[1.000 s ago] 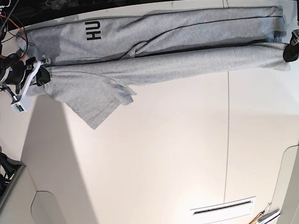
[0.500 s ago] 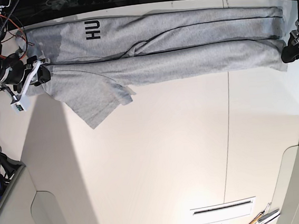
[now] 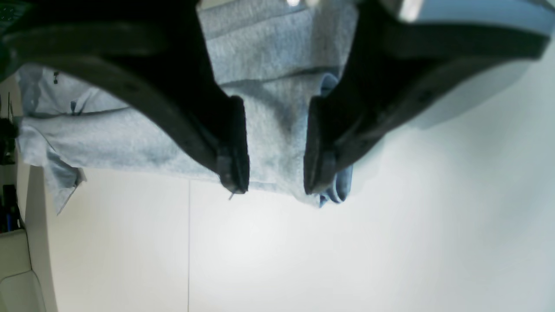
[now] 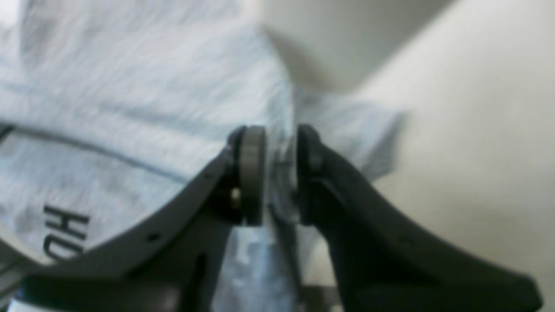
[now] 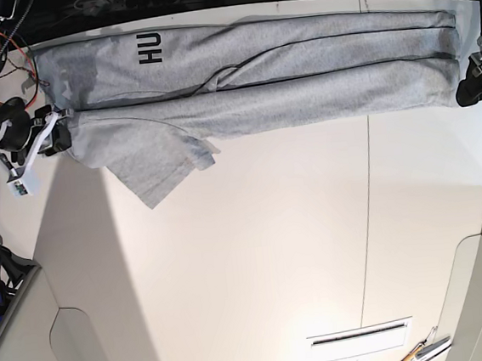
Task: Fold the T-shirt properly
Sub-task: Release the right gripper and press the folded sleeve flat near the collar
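The right arm has drawn slightly outward since a second ago, and the T-shirt (image 5: pixel 257 76) now lies flatter, its near fold let go and settled. It stretches as a long, narrow band along the far edge of the white table (image 5: pixel 257 256), its long axis running left to right. The cloth is soft heather-grey knit, folded lengthwise into two layers with dark seam lines running along it. Black block letters "HU" (image 5: pixel 150 48) show on the far layer toward the left end. One short sleeve (image 5: pixel 158 163) sticks out from the near edge at the left, a slanted flap pointing toward the near side.

At the left end, the right gripper (image 4: pixel 269 173) is letting go of a bunched edge of the grey fabric, its dark curved fingers (image 4: pixel 249 173) partly open with cloth loose between them; the picture is blurred there. At the right end, the left gripper (image 3: pixel 275 147) straddles the shirt's corner with its black fingers (image 3: pixel 234 143) standing apart, grey knit visible in the gap and not squeezed. The table surface is smooth and pale, with a thin seam line (image 5: pixel 369 219) running near to far.
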